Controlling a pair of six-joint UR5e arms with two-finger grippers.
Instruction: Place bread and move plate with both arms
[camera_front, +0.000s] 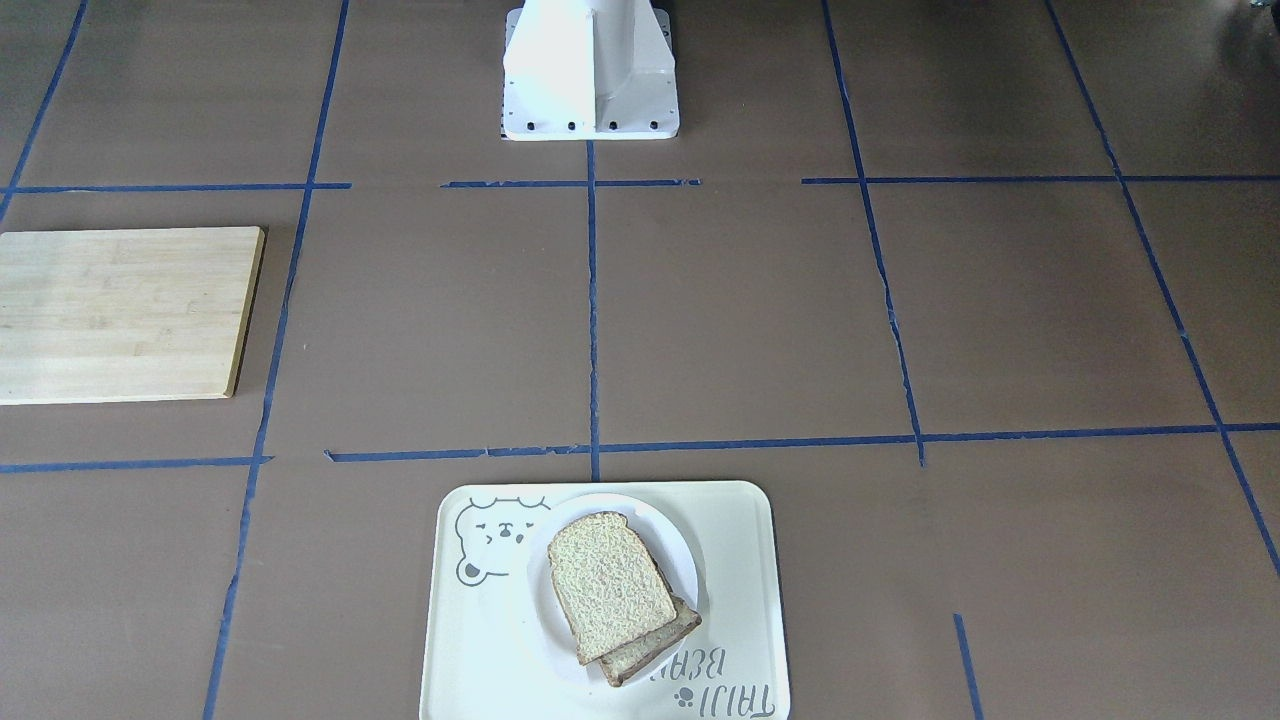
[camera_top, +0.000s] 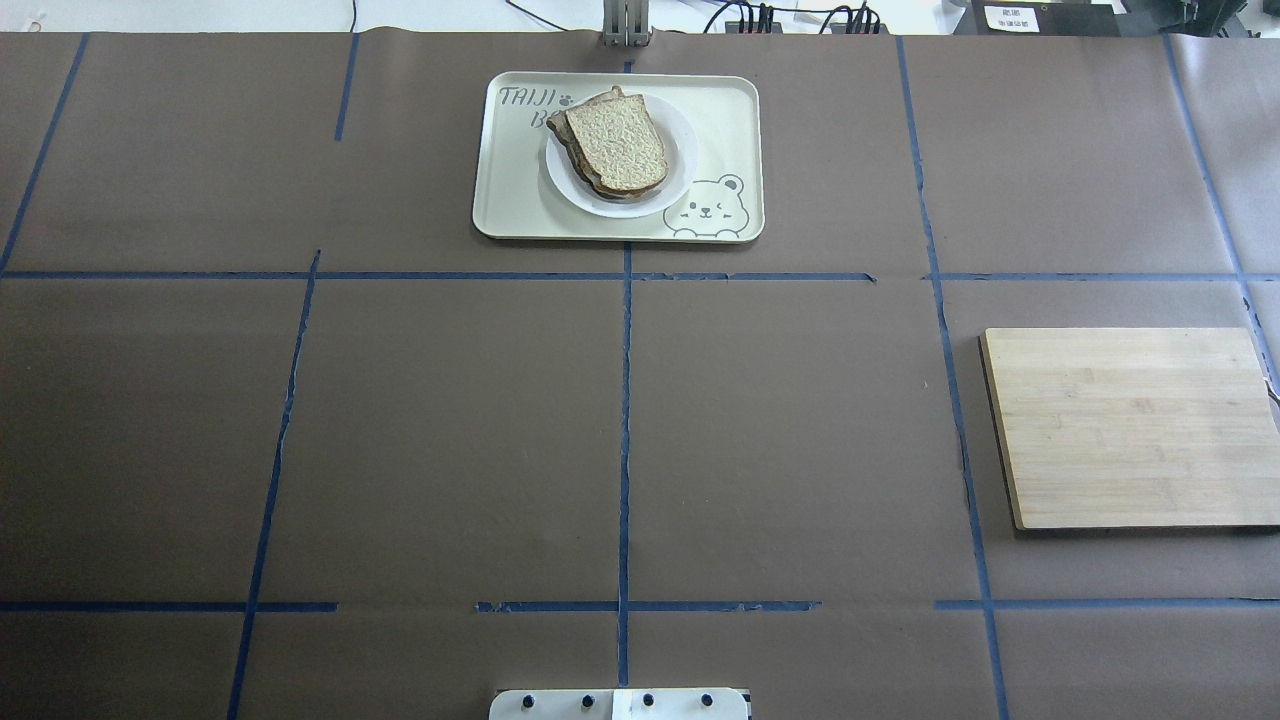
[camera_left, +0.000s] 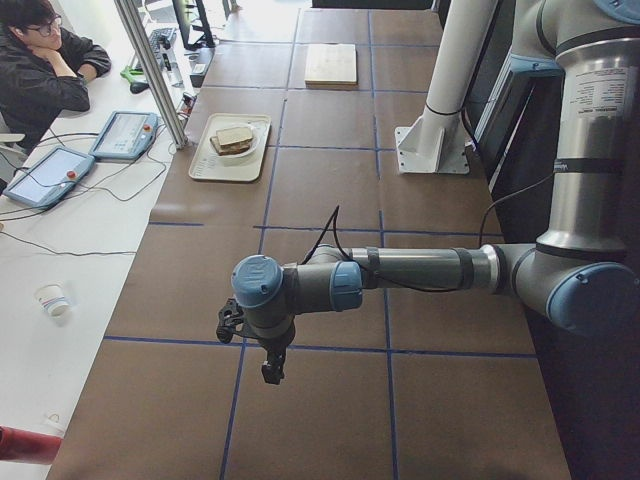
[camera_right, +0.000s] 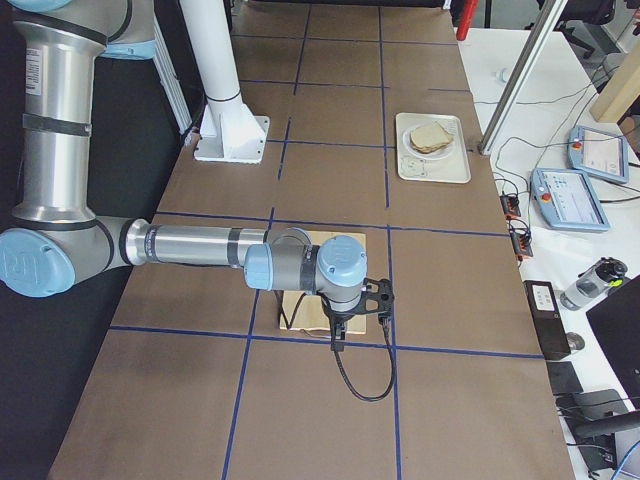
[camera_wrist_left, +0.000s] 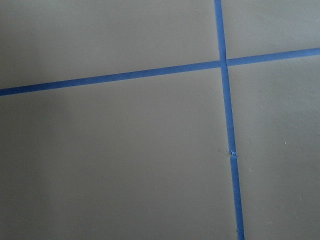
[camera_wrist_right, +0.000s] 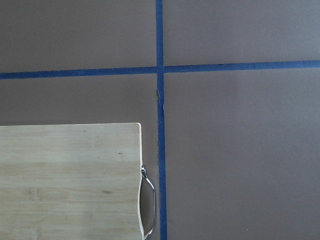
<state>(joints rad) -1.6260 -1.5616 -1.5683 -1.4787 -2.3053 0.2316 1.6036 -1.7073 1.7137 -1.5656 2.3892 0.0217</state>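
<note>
A bare tan bread slice lies on top of a second slice on the round white plate. The plate stands on the cream bear tray at the table's far edge from the robot. No egg shows. The overhead view shows the same bread, plate and tray. The left gripper hangs over bare table at the robot's left end, far from the tray. The right gripper hangs by the cutting board. I cannot tell whether either is open or shut.
A bamboo cutting board with a metal handle lies on the robot's right side. The white pedestal stands at the robot's edge. Blue tape lines cross the brown table. An operator sits beyond the tray's edge beside tablets.
</note>
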